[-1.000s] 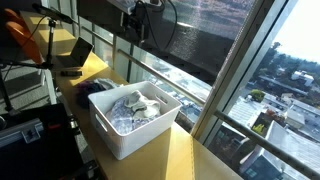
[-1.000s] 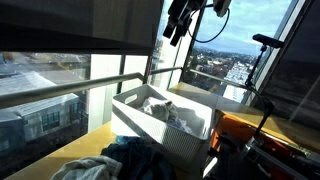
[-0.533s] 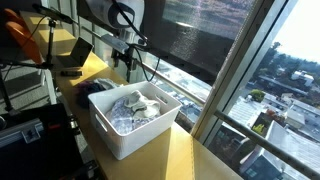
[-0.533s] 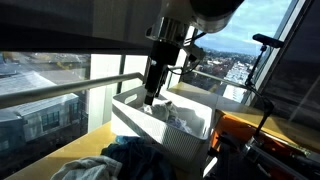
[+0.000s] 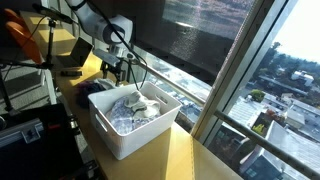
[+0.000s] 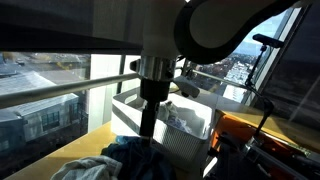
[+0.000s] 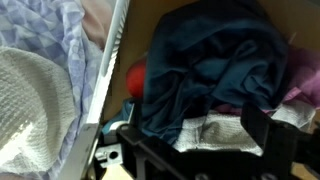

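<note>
1. Down from high above the basket (image 5: 121,137), the arm has dropped in the last second. The end effector (image 5: 112,72) now hangs low just beside the basket's far wall.
2. Its fingers are spread wide and pinch nothing. In the wrist view they frame a dark blue garment (image 7: 210,60) from directly above, near it, though I cannot tell whether they touch it.
3. That garment tops the pile of clothes (image 6: 125,158), which lies on the worktop (image 5: 186,156) outside the basket and just beside its wall (image 6: 186,146).
4. Done, judging by the layout: several pale pieces already lie inside the basket, a white knit (image 7: 35,100) among them.
5. Left: the whole outside pile looks unlifted, including the blue garment, a red piece (image 7: 137,76) under it and paler cloth below.
6. Edges: the basket rim (image 7: 110,70) runs close along one side of the fingers, and the window rail (image 6: 60,90) stands near on another.
7. Open room: straight up looks free, and the space over the basket's mouth is unobstructed. Sideways travel at this height is tight against the basket wall.
</note>
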`<action>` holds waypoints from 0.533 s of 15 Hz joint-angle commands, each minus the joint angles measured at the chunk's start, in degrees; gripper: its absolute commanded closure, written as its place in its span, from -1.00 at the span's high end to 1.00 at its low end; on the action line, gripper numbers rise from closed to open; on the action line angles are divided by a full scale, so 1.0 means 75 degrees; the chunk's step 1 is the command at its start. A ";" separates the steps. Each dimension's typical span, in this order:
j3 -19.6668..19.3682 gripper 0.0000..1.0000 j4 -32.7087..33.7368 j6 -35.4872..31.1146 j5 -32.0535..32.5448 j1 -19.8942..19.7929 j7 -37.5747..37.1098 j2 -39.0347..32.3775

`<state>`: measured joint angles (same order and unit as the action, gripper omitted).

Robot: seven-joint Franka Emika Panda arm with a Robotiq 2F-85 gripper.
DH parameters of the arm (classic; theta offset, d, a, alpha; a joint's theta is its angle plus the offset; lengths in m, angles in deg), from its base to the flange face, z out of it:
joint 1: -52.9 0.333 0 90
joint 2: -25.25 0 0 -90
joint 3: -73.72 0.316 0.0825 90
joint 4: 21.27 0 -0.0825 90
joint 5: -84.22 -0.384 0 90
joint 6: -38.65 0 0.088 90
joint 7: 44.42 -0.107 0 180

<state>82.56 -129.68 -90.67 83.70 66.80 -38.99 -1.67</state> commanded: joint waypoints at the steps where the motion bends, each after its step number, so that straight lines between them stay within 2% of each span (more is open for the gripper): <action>1: 0.0092 1.00 0.0008 -0.0017 0.0306 0.0138 -0.0191 -0.0038; 8: 0.0080 1.00 -0.0114 -0.0143 0.0784 0.0409 -0.0285 -0.0161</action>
<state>82.85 -130.03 -90.67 86.14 68.44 -39.51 -2.40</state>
